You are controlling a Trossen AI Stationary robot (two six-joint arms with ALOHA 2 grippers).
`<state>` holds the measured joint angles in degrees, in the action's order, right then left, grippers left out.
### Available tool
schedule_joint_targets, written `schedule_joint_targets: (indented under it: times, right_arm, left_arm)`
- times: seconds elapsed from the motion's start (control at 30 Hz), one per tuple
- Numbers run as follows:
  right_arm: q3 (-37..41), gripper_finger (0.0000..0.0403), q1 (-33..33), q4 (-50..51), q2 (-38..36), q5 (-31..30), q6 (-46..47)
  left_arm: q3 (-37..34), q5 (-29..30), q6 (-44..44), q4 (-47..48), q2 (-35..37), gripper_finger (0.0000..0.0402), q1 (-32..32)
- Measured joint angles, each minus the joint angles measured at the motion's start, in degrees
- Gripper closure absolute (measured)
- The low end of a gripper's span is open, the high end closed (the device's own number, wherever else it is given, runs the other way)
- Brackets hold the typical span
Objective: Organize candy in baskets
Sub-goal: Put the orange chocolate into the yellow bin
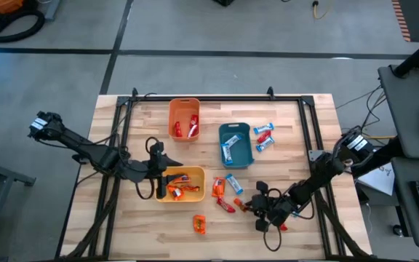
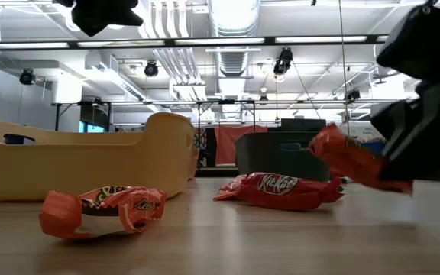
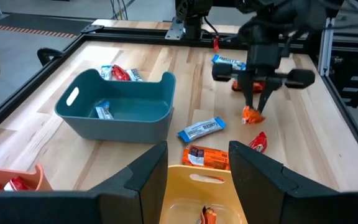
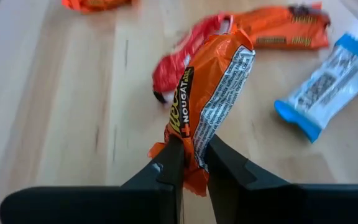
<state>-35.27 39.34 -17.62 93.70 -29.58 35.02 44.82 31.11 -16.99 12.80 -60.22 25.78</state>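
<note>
Three baskets stand on the wooden table: orange, teal and yellow, each with candy inside. My right gripper is near the front of the table, shut on an orange candy bar. A red candy and an orange one lie flat on the table nearby. More orange and light-blue candy lies between the yellow basket and my right gripper. My left gripper hangs open above the yellow basket's rim, holding nothing. My right gripper pinches one end of the orange candy bar between its two fingers, which slant down from the table's right-near side. The bar runs on past the fingertips, its free end tilted upward. In the low view it looks just clear of the table.
Two light-blue candies lie right of the teal basket. A black metal frame borders the table's far edge and sides. Bare wood lies along the table's front edge, left of the lone orange candy.
</note>
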Motion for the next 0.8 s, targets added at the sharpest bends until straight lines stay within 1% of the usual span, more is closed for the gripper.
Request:
schedule_joint_targets:
  times: [0.2,0.37,0.6,0.8]
  right_arm:
    - [-0.18,0.0355,-2.09,-0.46,-3.85,-0.56,-3.91]
    - [-3.52,0.0355,-5.57,-0.60,-4.27,-0.86,-13.01]
    - [-10.75,0.0355,-11.46,-0.85,-1.26,-0.91,-25.62]
    - [-16.42,0.0355,-15.56,-0.69,3.22,-0.92,-30.14]
  left_arm:
    - [0.00,0.02,0.00,-0.04,-2.37,0.0247,0.01]
    - [0.00,0.00,0.00,-0.02,-4.19,0.0247,0.02]
    - [0.02,0.01,0.00,-0.18,-5.04,0.0247,0.00]
    - [0.04,0.00,0.00,-0.18,-4.72,0.0247,0.00]
